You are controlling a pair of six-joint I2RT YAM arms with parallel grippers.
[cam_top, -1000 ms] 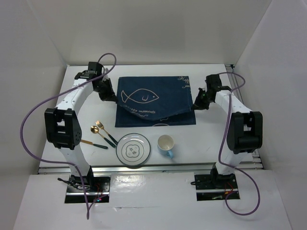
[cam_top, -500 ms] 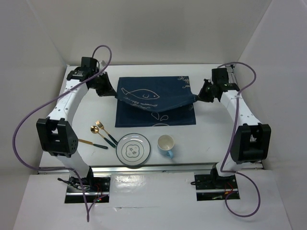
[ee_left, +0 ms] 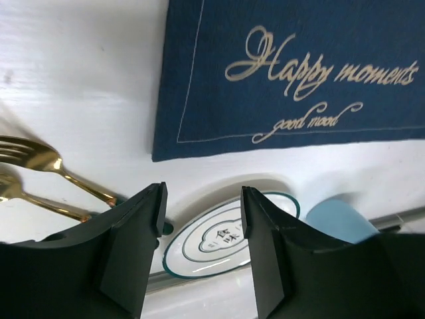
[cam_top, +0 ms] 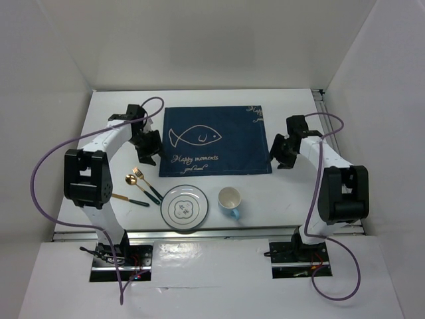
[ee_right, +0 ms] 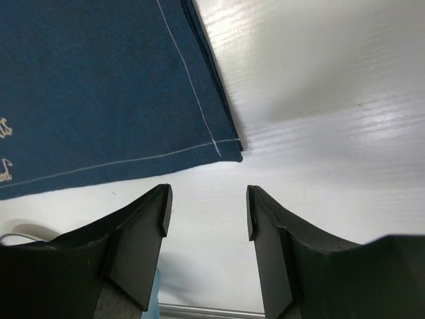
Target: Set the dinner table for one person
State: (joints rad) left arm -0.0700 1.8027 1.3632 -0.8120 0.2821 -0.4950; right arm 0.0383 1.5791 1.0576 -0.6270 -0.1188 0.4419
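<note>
Matt cloth placemat [cam_top: 216, 143], shiny metal fork [ee_left: 30, 154], smooth dinner table [cam_top: 279, 194]

You see the placemat [cam_top: 216, 141] in navy blue, with a white fish outline and pale gold script. A thin light line follows its border. The plate [cam_top: 171, 203] is white with a dark green ring, and the cup [cam_top: 230, 201] is light blue outside, white inside. The fork [cam_top: 147, 184] and spoon [cam_top: 138, 189] are gold with dark green handles. The dinner table [cam_top: 279, 193] is plain white.

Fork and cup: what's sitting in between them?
The round white plate with the dark rim sits between the gold fork and the light blue cup. The top external view shows this best.
</note>
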